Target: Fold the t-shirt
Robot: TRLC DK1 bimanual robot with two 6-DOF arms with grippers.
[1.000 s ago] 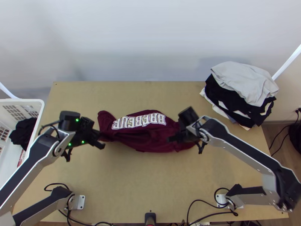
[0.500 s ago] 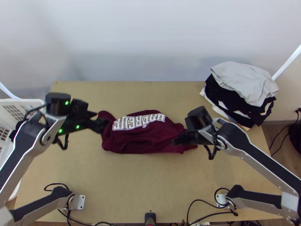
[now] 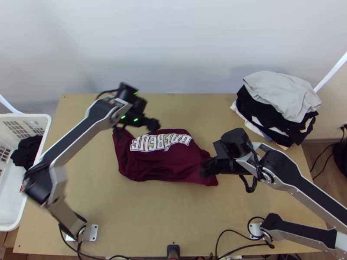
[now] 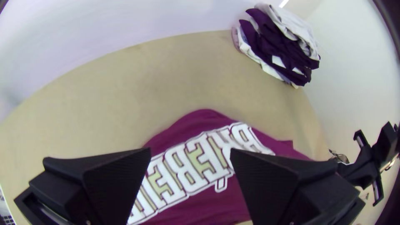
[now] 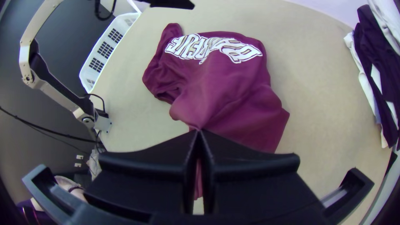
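Across the middle of the bench (image 3: 173,216) the maroon t-shirt (image 3: 173,167) lies bunched and uneven, its white lettering (image 3: 160,142) facing up near the far side and a rumpled lobe at the left end. At the shirt's right end, our right gripper (image 5: 200,131) has its fingers pressed together on a small pinch of cloth, with creases running out from the tips. Our left gripper (image 3: 154,125), fingers spread wide and holding nothing, hangs over the far edge by the lettering. We judge the step in hand to be straightening the shirt, with the real folding barely begun. To do it well, we should let the right grip act as an anchor, low and quiet, while the left fingers come down on a true edge or sleeve rather than the middle of the print; a grab there would only raise a new peak. Once both sides bite, we part them gently until the creases ease, then lay the cloth down under light tension. The pinch on the right looks shallow, so a brisk tug could slip it; the soft cloth will likely follow a slow pull and bunch again under a fast one.
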